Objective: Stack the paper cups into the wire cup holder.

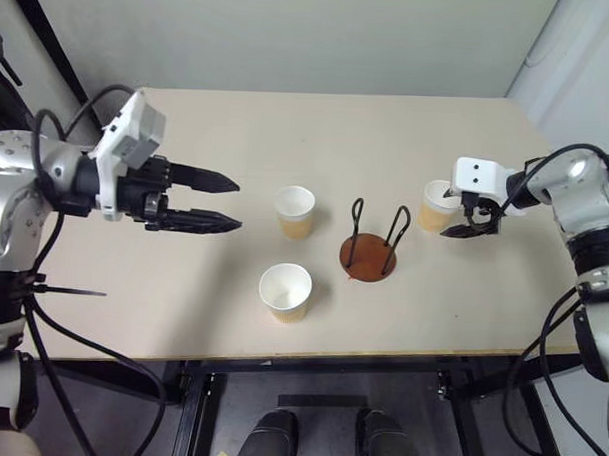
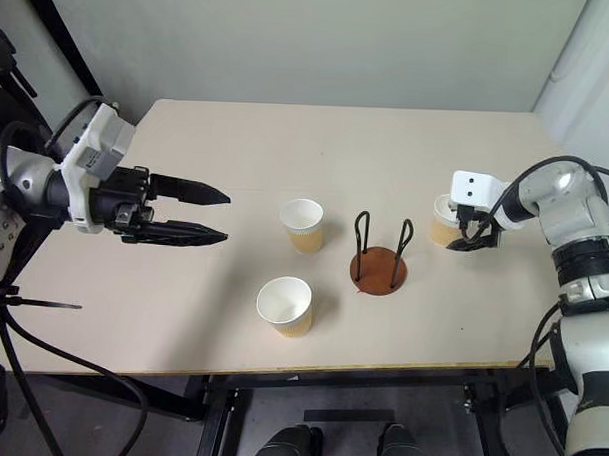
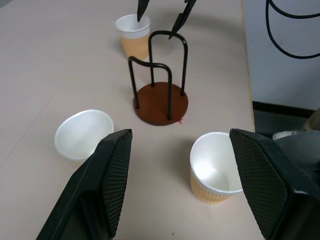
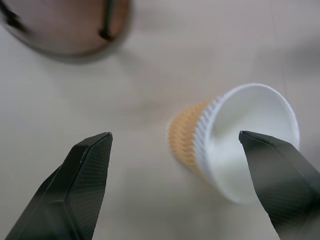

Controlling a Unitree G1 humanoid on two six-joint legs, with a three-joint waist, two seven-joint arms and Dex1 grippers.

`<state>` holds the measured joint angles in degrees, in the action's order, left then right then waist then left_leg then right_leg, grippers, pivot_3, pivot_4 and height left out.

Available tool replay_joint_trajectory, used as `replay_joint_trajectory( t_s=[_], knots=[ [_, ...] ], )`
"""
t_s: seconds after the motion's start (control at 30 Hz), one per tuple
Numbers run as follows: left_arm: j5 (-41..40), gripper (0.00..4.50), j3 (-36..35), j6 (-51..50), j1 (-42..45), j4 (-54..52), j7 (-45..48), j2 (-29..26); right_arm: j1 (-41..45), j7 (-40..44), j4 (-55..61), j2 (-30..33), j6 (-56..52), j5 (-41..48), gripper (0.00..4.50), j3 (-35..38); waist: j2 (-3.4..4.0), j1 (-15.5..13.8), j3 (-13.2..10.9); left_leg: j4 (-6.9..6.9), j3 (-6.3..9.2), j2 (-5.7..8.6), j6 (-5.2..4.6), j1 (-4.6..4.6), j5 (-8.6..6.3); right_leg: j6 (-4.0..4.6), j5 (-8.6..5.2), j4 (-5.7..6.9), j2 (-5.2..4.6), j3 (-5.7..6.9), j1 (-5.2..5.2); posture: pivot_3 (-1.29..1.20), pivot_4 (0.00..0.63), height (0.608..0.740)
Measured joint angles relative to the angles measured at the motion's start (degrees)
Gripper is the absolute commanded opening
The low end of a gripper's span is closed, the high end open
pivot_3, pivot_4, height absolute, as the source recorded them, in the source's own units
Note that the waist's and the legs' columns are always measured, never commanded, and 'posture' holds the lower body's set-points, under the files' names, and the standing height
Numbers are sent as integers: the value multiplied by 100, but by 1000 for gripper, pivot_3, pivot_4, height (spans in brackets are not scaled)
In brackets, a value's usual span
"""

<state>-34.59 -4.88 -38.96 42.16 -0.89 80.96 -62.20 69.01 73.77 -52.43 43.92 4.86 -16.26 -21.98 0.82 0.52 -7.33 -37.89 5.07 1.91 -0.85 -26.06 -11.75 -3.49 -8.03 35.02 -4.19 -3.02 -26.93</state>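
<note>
Three cups standing upright on desk (image 1: 182, 284), none in holder (image 1: 369, 252) yet.
Far cup (image 1: 295, 211) sitting left of holder; near cup (image 1: 285, 290) sitting in front of it, toward desk edge; right cup (image 1: 437, 205) sitting right of holder, well apart from the other two.
Holder standing empty mid-desk, between far cup and right cup, wire loops upright.

R tool (image 1: 472, 222) hovering just over right cup, pointing down at it, fingers spread wide, gripping nothing. In R wrist view, cup lying between the two fingers, no contact showing.
L tool (image 1: 225, 203) hanging above desk left of far cup, fingers apart, also empty.

Handling, judging by looks: thin paper, v. light, prob. crushing or ovalising under hard pinch. Rolled rim looking like stiffest part; ribbed tan wall (image 4: 187, 137) giving better friction than smooth white inside. Likely best grip: across outer wall just below rim, light squeeze, keeping cup upright. Empty cup tipping easily if nudged by one finger first. Wire loops narrow — needing cup centred before lowering.
</note>
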Motion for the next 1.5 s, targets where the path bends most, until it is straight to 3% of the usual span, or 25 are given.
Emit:
replay_joint_trajectory(
  t_s=[0.03,0.13,0.47,0.73,0.93,1.13,1.5],
  knots=[
    [-4,3352,-31,-15,-69,-40,-13,-16,117,-98,-293,-93,154,-142,4208,-76,0,-1,0,-1,3,0,2,1,-1,1,0,0,0,0,0,0,150,740],
    [-12,3352,-73,-41,-115,-93,-39,-22,282,-301,-863,-294,453,-434,3612,-183,0,-7,0,-1,9,0,8,-1,-4,3,2,0,-1,2,0,0,150,740],
    [-16,3352,-131,-95,-187,-163,-98,-37,586,-458,-1514,-528,776,-723,72,-191,2,-14,-1,2,15,0,61,-2,-43,4,2,0,-1,7,-2,0,150,740],
    [7,3352,-124,-92,-103,-117,-80,-39,865,586,-736,-2,560,-206,25,269,3,-25,-2,3,16,0,54,-6,-46,16,-6,-4,0,11,-3,0,150,740],
    [37,3352,-52,-66,-8,-7,42,-38,774,1707,1906,481,-890,871,25,649,5,-9,-3,14,18,-5,47,-3,-35,27,-21,-2,6,16,-4,0,150,740],
    [193,3352,155,112,298,267,174,23,337,1843,4336,837,-2280,1872,25,508,3,-4,-2,4,24,-4,66,1,-10,38,-34,-1,9,20,6,0,150,740],
    [277,3352,263,184,401,440,276,55,-174,1845,4716,837,-2527,2004,25,221,3,-2,-3,0,25,-4,24,3,8,39,-34,23,9,19,2,0,150,740]
  ],
)
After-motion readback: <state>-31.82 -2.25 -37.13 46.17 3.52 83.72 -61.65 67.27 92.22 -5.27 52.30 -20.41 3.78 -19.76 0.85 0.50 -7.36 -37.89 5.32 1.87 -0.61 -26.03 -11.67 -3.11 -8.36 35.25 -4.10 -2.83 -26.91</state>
